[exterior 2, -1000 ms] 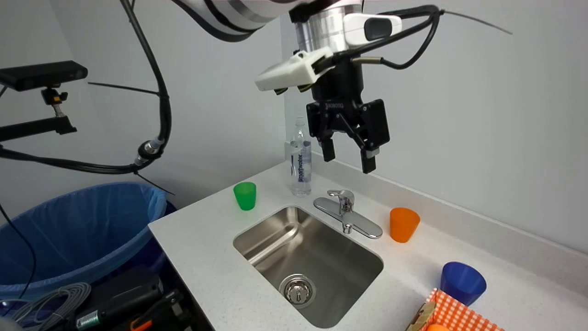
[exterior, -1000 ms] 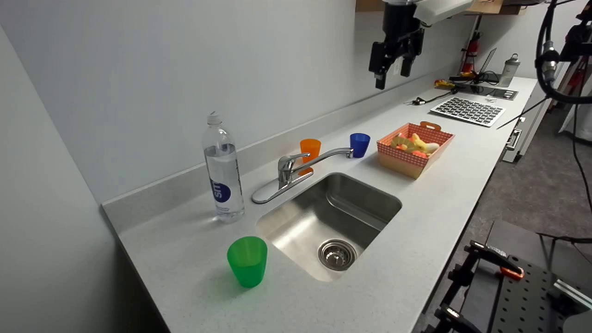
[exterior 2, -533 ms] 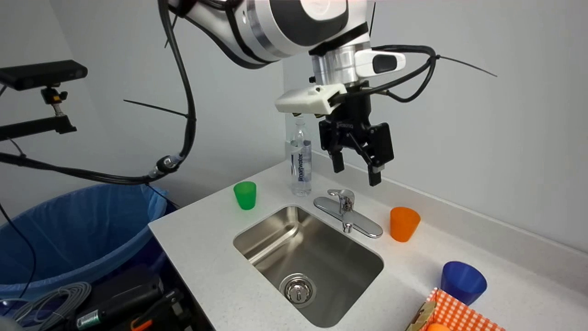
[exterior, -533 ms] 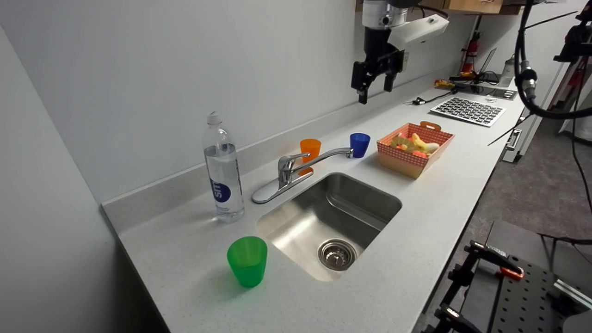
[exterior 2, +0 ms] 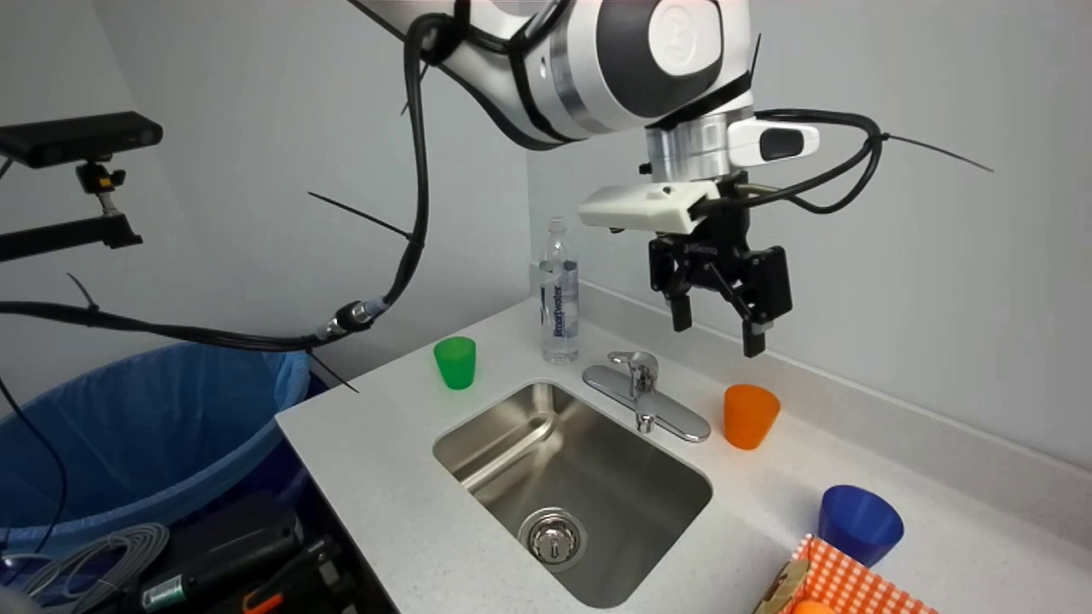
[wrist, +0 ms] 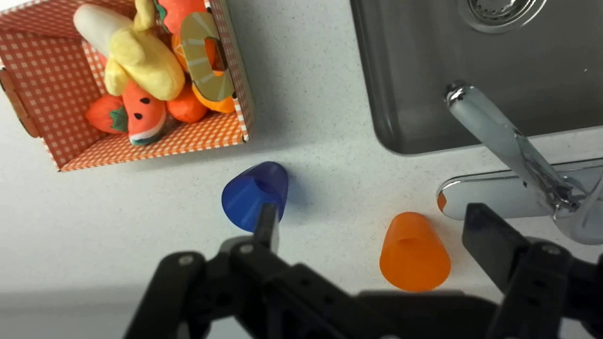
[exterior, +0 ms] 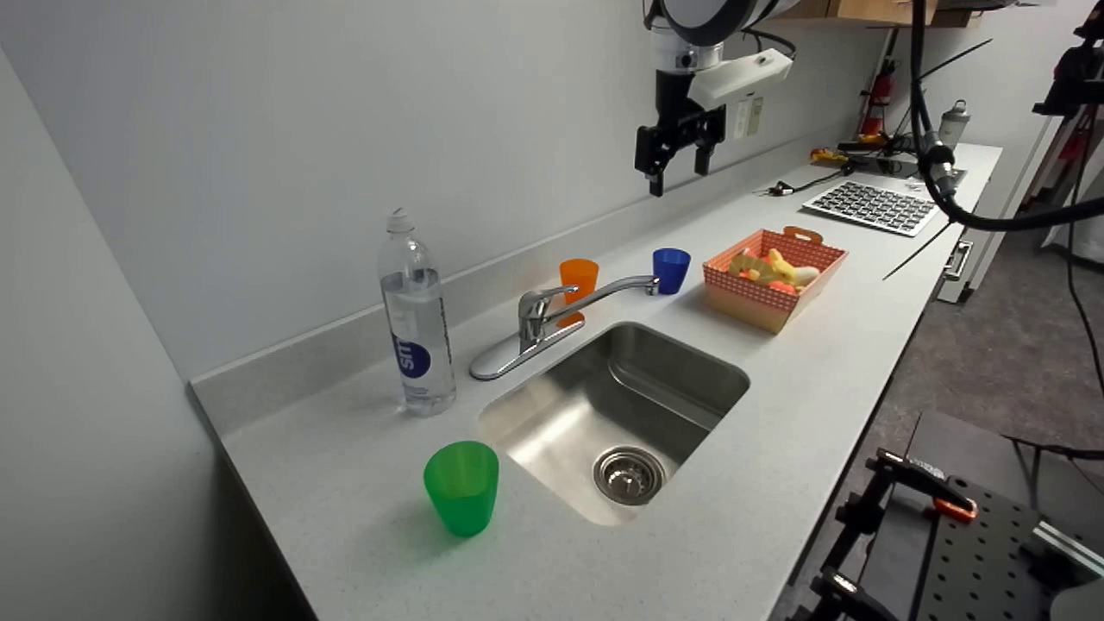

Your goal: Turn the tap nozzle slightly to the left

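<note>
The tap nozzle is a shiny chrome spout (exterior: pixel 608 291) on a small silver faucet. It points out over the sink (exterior 2: pixel 478 426) in both exterior views (exterior 2: pixel 645 415). In the wrist view the nozzle (wrist: pixel 499 132) is at the right, its tip over the sink's corner. My gripper (exterior: pixel 680 178) is open and empty, well above the counter near the wall. It also shows in an exterior view (exterior 2: pixel 717 335), above and to the right of the faucet. In the wrist view its open fingers (wrist: pixel 372 212) span the orange cup's area, and nothing is between them at grasp height.
An orange cup (wrist: pixel 414 254) stands beside the faucet base. A blue cup (wrist: pixel 254 195) and a checkered basket of toy fruit (wrist: pixel 226 122) are farther along the counter. A water bottle (exterior: pixel 418 336) and a green cup (exterior: pixel 462 489) stand on the faucet's other side. The wall (exterior 2: pixel 896 298) is behind.
My gripper has come lower and moved sideways, leftward in one exterior view and rightward in the other, staying open. The tap nozzle, cups, bottle and basket have not moved.
</note>
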You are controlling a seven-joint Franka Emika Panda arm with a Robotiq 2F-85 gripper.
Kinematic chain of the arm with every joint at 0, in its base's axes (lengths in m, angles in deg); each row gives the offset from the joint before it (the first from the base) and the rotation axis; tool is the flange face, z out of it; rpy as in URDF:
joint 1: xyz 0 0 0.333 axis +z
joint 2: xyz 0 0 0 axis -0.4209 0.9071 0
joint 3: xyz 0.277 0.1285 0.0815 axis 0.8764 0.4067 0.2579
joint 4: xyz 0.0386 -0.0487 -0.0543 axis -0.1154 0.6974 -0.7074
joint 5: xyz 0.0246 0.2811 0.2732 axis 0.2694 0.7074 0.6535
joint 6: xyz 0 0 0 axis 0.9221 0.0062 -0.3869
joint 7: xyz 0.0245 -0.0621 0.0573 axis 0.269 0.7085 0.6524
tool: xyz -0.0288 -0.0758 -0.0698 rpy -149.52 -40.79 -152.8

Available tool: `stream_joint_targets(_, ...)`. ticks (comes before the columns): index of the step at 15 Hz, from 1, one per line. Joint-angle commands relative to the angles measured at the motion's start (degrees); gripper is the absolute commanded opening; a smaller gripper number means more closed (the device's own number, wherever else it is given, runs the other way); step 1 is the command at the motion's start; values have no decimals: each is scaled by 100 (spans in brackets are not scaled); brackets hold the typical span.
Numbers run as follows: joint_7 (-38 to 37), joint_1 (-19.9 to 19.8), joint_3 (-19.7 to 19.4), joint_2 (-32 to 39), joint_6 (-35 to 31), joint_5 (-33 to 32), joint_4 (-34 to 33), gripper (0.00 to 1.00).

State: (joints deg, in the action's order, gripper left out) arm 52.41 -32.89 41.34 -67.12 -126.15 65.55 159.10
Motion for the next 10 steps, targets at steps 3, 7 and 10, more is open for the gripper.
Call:
stream_joint_targets(3,269,-9,-234,769,234,1,-902,100)
stream_joint_targets(7,564,-50,-325,1110,443,73,-1302,100)
stream_joint_targets(10,769,-82,-312,1252,506,147,-1462,100)
